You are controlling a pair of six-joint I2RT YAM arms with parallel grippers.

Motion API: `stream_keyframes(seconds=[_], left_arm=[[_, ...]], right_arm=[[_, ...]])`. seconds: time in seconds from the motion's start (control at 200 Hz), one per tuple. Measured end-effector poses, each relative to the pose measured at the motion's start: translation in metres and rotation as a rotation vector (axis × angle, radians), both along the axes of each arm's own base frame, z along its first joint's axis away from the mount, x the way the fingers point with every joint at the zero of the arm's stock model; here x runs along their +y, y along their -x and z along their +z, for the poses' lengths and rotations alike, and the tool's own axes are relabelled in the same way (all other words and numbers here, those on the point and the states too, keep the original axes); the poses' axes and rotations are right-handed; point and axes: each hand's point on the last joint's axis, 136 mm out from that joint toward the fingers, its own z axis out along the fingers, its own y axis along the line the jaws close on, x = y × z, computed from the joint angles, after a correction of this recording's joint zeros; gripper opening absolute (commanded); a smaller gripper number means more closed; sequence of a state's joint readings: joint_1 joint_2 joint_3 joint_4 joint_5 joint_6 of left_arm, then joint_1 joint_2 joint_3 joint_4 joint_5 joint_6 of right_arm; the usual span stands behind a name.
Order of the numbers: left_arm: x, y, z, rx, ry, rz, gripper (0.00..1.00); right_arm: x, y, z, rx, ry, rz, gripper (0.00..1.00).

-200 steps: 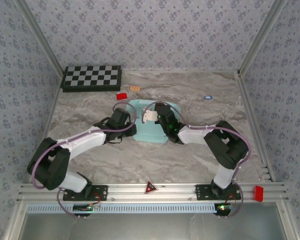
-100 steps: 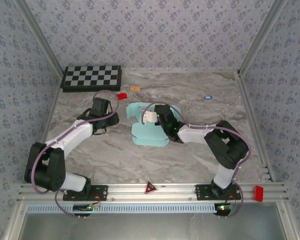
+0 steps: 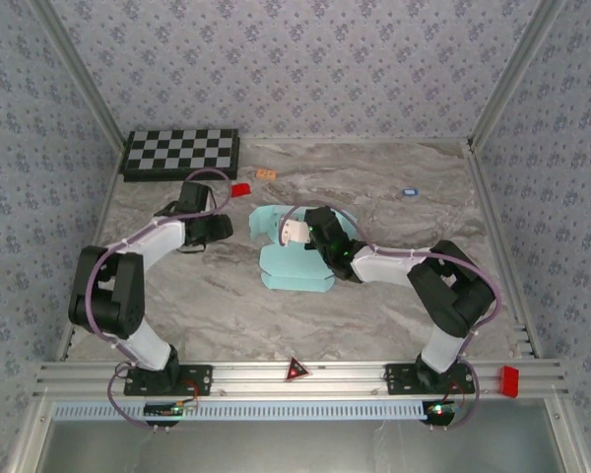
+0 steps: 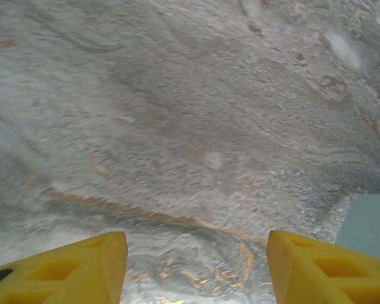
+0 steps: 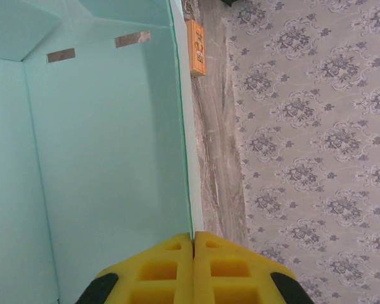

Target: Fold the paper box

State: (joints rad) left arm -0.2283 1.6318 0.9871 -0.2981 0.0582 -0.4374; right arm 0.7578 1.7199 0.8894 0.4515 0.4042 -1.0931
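From above, the paper box (image 3: 291, 268) lay part-folded near the middle of the marble table (image 3: 394, 315), pale aqua, its flaps raised at the far side. My right gripper (image 3: 292, 233) sat over the box's far half, reaching in from the right. My left gripper (image 3: 221, 229) hung just left of the box and clear of it. A checkerboard (image 3: 182, 151) lay at the far left corner, with a red block (image 3: 239, 189) and an orange tag (image 3: 266, 174) between it and the box, and a small blue ring (image 3: 410, 192) far off to the right.

In my left wrist view, my left gripper (image 4: 196, 244) stood with its yellow fingers (image 4: 82, 266) well apart, nothing between them but bare table (image 4: 177, 126). A corner of the paper box (image 4: 369, 225) showed at the right edge, just beyond my right-hand finger.

In my right wrist view, my right gripper (image 5: 194, 237) was pressed together on the thin edge of an upright wall of the paper box (image 5: 101, 158), the card pinched between my yellow fingers (image 5: 171, 269). Two grey strips (image 5: 61, 55) marked the box's inner face. The orange tag (image 5: 196, 39) lay on the table (image 5: 212, 158) beyond the wall, beside the patterned wallpaper (image 5: 304, 126).
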Motion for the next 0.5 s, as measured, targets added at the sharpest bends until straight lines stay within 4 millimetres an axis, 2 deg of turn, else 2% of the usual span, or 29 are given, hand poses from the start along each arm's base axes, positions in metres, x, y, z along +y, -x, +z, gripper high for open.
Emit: stream_keyframes(seconds=[0.195,0.5], left_arm=[[-0.022,-0.013,-0.006,0.017,0.063,-0.097,0.60],[-0.052,-0.010,-0.013,0.005,0.104,-0.253,0.57]], right_arm=[[0.000,0.000,0.001,0.004,-0.002,-0.002,0.00],[0.001,-0.001,0.002,0.009,-0.003,-0.004,0.00]])
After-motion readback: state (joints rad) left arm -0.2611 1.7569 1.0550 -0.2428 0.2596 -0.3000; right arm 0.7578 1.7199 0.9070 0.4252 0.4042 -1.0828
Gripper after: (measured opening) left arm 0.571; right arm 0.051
